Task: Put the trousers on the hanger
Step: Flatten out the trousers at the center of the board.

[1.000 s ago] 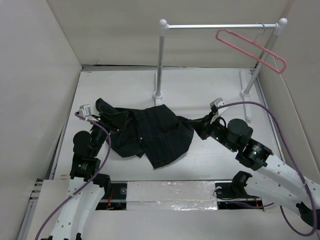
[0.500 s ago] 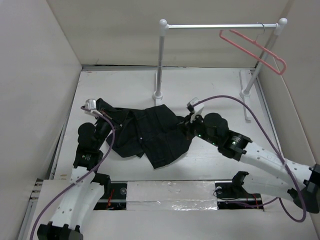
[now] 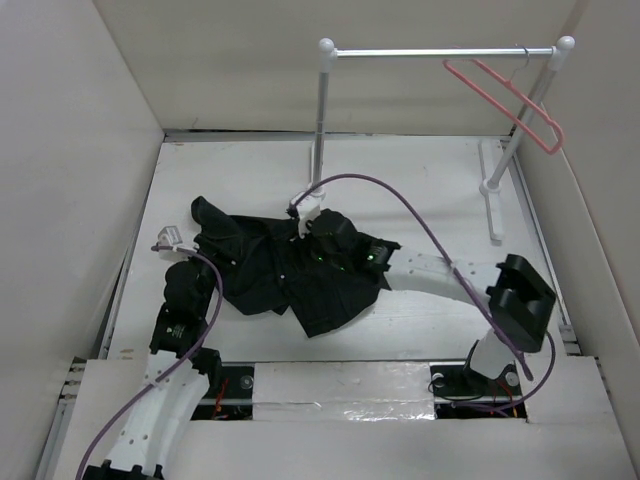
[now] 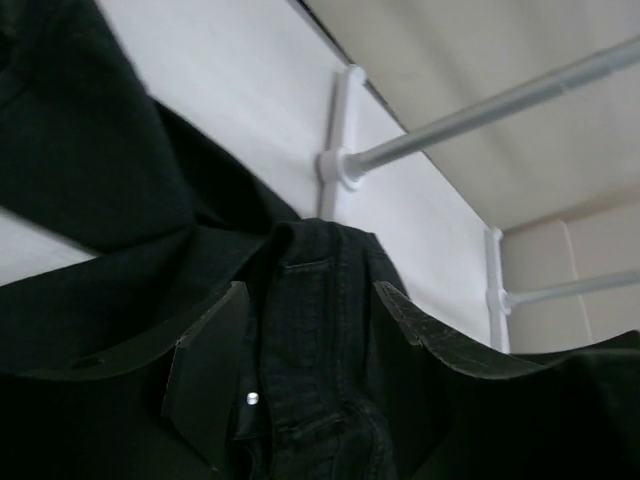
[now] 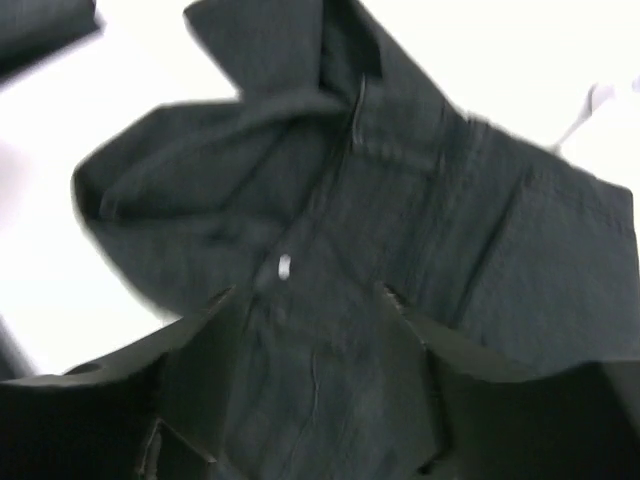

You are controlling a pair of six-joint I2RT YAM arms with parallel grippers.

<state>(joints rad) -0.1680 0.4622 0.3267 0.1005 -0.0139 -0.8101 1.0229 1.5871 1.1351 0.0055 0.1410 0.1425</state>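
The black trousers (image 3: 330,285) lie crumpled in the middle of the table. The pink hanger (image 3: 512,98) hangs from the far right end of the white rail. My left gripper (image 3: 212,265) is at the trousers' left side. In the left wrist view it (image 4: 310,300) is open, its fingers on either side of the waistband (image 4: 310,340) near a metal button (image 4: 251,398). My right arm reaches left across the cloth. My right gripper (image 3: 300,245) hovers over the trousers' upper middle; in the right wrist view it (image 5: 303,300) is open above the fabric (image 5: 470,230) and grips nothing.
The white rail (image 3: 440,52) stands on two posts at the back, with its left post foot (image 3: 316,190) just behind the trousers. Beige walls (image 3: 70,170) close in the table on the left, back and right. A taped strip (image 3: 340,385) runs along the near edge.
My right arm has swung left from the trousers' right edge to over their middle. The left gripper moved forward a little, then drew back. The hanger has shifted slightly on the rail.
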